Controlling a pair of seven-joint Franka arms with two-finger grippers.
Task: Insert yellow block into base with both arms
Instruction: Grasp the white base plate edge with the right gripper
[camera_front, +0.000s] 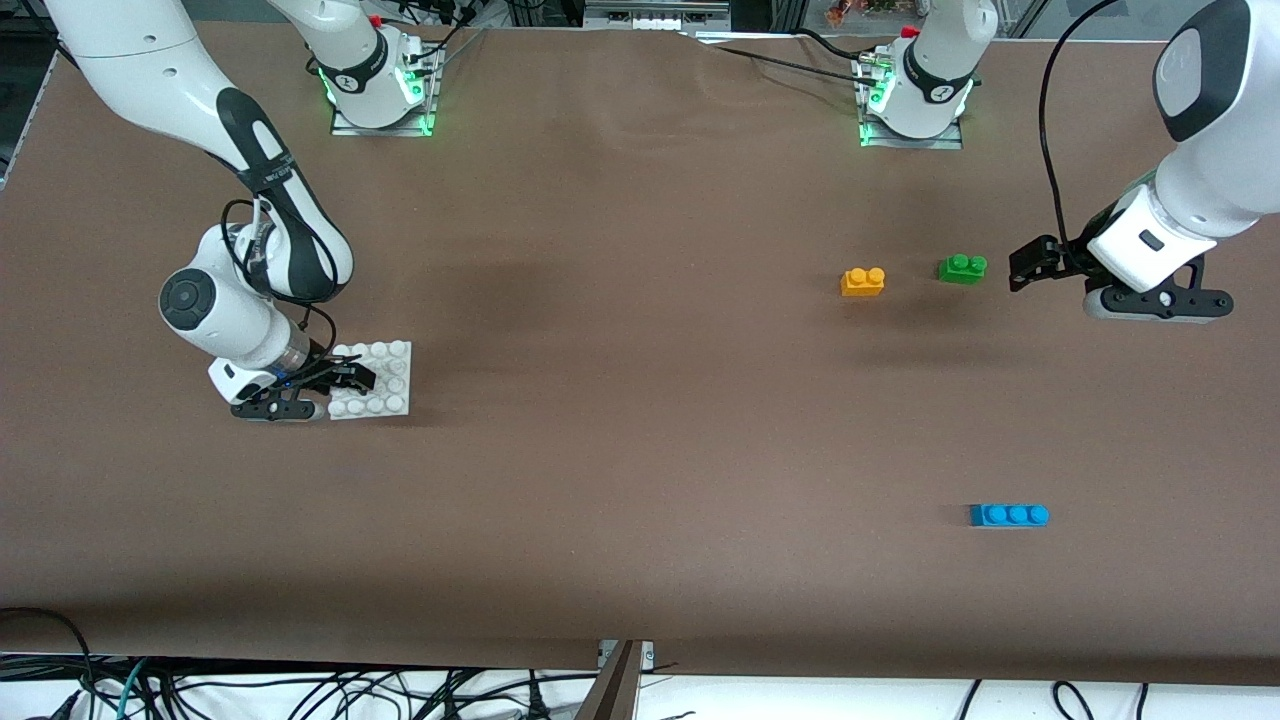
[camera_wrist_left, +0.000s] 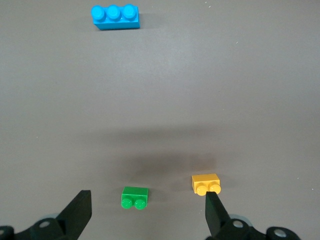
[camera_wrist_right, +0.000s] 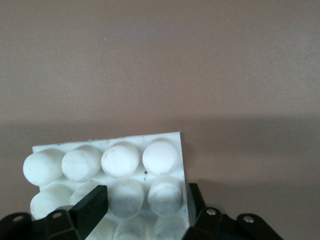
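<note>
Brown table (camera_front: 620, 450) carries all parts; both arm bases stand along its edge farthest from the front camera. Right arm (camera_front: 180, 90) reaches down to the base (camera_front: 385, 375), the white studded plate lying flat at the right arm's end of the table. Right gripper (camera_front: 345, 378) sits low at the plate's edge on the side toward that end of the table, fingers reaching in over the studs. In the right wrist view one finger (camera_wrist_right: 92, 205) lies among the studs and the other lies against the plate's side edge (camera_wrist_right: 186, 165), so the jaws straddle a strip of the plate about two studs wide; pads appear to touch it, but whether the grip is fully tight I cannot tell. Left arm (camera_front: 1200, 120) waits at its own end of the table, left gripper (camera_front: 1030, 265) held in the air with jaws spread wide and nothing between them; the wrist view confirms both fingers (camera_wrist_left: 75, 212) well apart. Blue three-stud brick (camera_front: 1009, 515) lies nearest the front camera, well apart from the rest. Yellow block (camera_front: 862, 281) rests studs up on the table, in the left arm's half, free of either gripper. Green brick (camera_front: 962, 268) lies near it, between the yellow block and the left gripper.
</note>
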